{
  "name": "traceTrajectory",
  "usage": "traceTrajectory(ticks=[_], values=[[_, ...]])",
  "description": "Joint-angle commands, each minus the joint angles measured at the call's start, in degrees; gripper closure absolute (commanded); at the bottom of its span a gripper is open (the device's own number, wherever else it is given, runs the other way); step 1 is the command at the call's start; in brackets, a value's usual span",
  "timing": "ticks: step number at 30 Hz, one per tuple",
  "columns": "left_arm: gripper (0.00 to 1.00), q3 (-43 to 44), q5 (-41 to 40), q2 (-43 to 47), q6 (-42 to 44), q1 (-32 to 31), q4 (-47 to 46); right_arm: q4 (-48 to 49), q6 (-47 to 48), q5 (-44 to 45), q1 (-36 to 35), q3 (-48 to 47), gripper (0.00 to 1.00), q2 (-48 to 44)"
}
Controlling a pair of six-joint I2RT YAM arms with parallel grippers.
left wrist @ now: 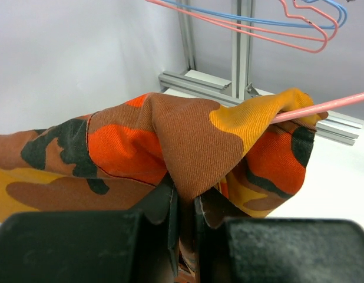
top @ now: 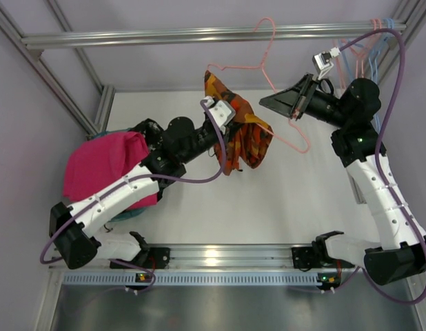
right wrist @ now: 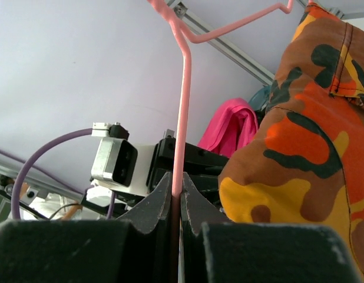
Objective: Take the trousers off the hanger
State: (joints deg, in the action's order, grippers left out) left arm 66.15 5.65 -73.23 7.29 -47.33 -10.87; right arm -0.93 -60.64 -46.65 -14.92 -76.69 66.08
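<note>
Hanging item: camo trousers (top: 244,134), draped over a wire of the pink hanger (right wrist: 183,100), above mid-counter, between the two arms.
Left hand (left wrist: 183,200): clenched on a fold of the camo trousers, close to where the wire enters the cloth. Judged to be set there to draw the cloth off the wire.
Right hand (right wrist: 176,188): clenched on the hanger's wire, jaws pinched tight on it. Judged to brace the hanger so it does not follow the pull.
Hanger: hook up by the rail (top: 199,33); whether it rests on the rail cannot be told. The frame slants down toward the right hand.
Axis, camo trousers: bunched. The long axis runs from the far end at the wire toward the near side, loose end drooping toward the counter (top: 296,200).
Pink trousers (top: 103,162): heaped at the counter's left, against the left arm, on no hanger.
Stage: judged about halfway, with the camo pair yet to come free.
</note>
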Motion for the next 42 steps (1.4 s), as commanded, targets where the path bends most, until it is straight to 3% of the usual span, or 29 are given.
traceTrajectory(ticks=[1,7,15,31,42], values=[[1.0,0.5,2.7,-1.5,-2.2,0.4,-2.0,14.8,2.1,3.7,0.1,-6.9,1.0,-1.1],[1.0,3.6,12.0,-6.4,-6.1,0.2,-2.1,15.8,0.9,3.0,-0.6,-6.5,1.0,-0.4],[1.0,3.5,9.7,-6.2,-4.7,-0.2,-2.0,15.5,1.6,3.5,-1.8,-5.7,1.0,-0.8],[0.56,2.1,8.9,-4.6,-2.5,-0.2,0.2,15.8,0.0,4.4,-1.7,-8.7,1.0,-0.4],[0.56,3.9,0.4,-6.8,-1.0,-0.2,0.2,15.7,-0.3,4.4,-1.7,-8.4,1.0,-0.9]])
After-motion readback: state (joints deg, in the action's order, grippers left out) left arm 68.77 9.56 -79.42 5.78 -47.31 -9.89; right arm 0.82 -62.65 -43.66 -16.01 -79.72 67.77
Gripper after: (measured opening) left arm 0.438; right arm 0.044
